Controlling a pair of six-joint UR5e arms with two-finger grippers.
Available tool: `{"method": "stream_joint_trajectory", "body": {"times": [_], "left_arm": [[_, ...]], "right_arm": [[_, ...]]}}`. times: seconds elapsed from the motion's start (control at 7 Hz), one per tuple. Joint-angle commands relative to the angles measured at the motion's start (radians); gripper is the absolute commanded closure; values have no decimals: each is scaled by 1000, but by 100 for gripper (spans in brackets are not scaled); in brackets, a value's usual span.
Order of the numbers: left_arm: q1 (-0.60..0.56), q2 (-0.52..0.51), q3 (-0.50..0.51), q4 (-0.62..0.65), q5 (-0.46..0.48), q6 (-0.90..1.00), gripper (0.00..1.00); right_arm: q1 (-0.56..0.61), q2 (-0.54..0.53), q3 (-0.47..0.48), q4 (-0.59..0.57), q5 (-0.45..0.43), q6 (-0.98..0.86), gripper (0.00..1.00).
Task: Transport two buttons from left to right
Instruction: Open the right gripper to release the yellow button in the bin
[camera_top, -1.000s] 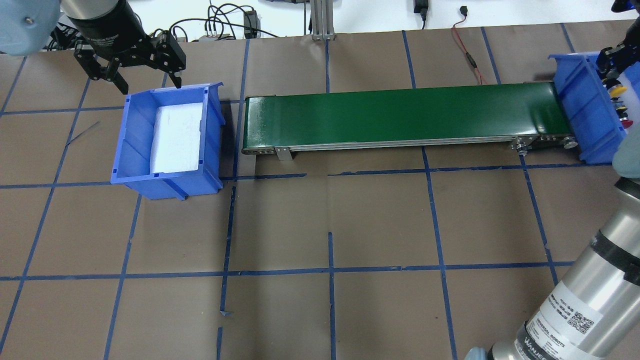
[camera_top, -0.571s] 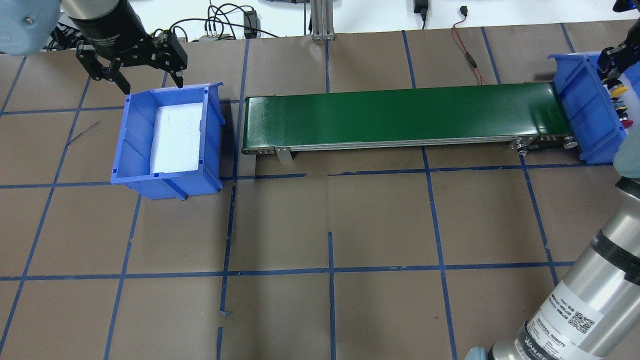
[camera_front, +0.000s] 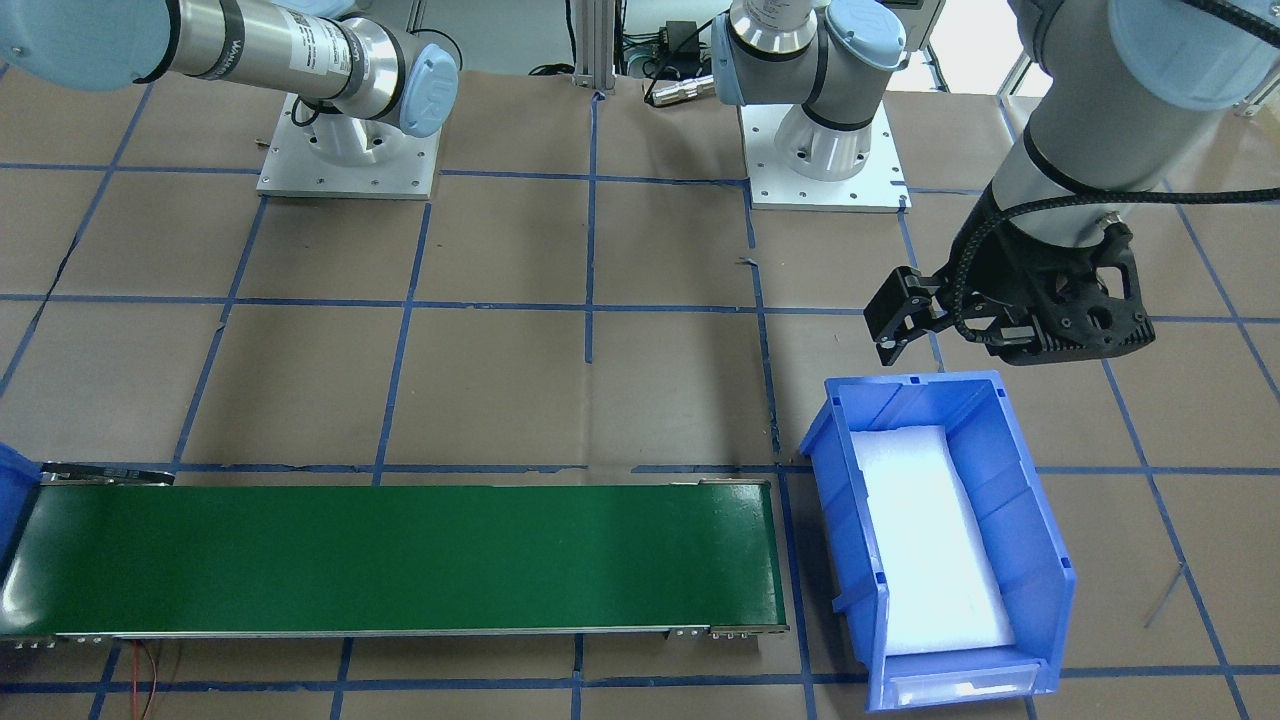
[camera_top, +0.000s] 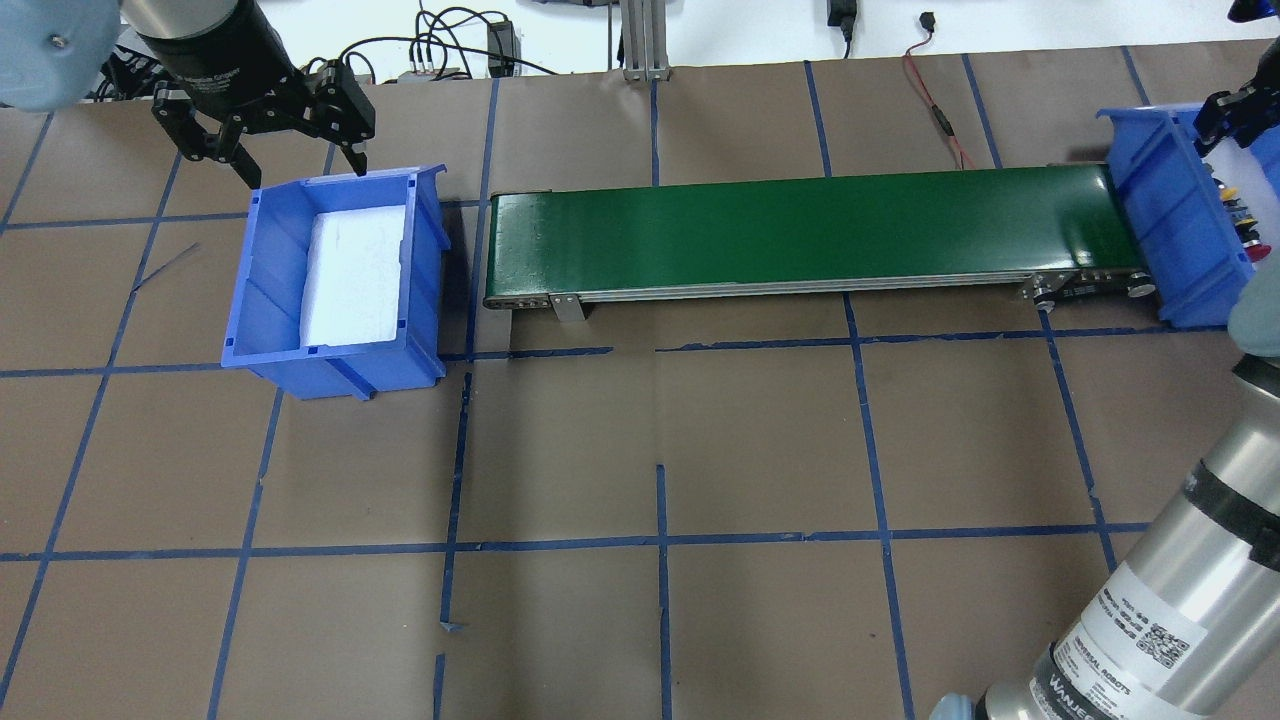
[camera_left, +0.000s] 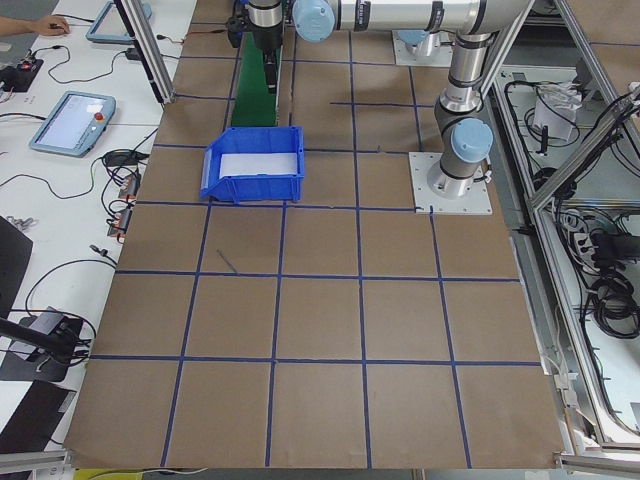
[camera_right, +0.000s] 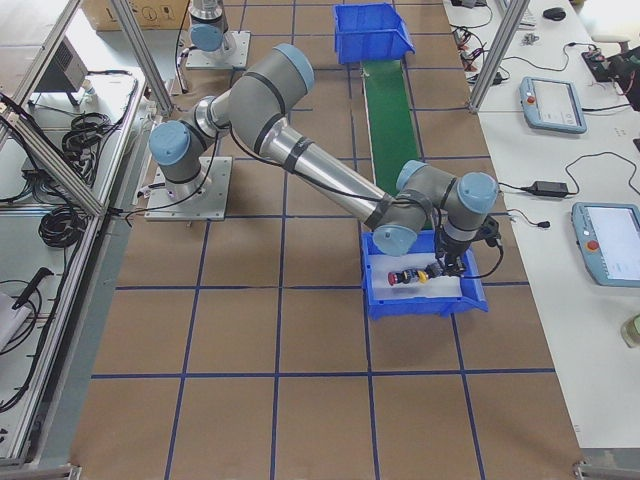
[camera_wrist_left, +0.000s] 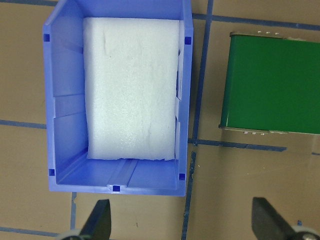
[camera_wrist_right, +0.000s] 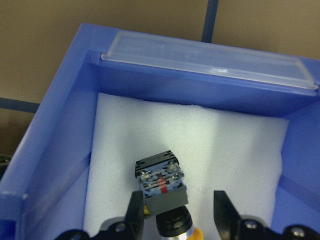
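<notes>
Drawn back a little from the bin (camera_wrist_right: 60, 150) at the belt's (camera_top: 800, 225) right end over the last second, the right fingers (camera_wrist_right: 223, 215) are held spread on either side of the yellow button (camera_wrist_right: 162, 187), which is left lying on the white foam (camera_wrist_right: 235, 150) inside that bin with the red button (camera_right: 402, 277) just beside it. At the belt's left end, the left fingers (camera_wrist_left: 101, 220) are held wide apart above the second bin (camera_top: 270, 290), which is set on the bench (camera_top: 760, 440) and lined with white foam.
</notes>
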Motion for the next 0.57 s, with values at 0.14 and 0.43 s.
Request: {"method": "stream_joint_trajectory", "body": {"times": [0.14, 0.43], "left_arm": [[0, 0, 0, 0, 0, 0, 0], [0, 0, 0, 0, 0, 0, 0]], "right_arm": [[27, -65, -118, 203, 12, -2, 18], [119, -116, -119, 272, 6, 37, 0]]}}
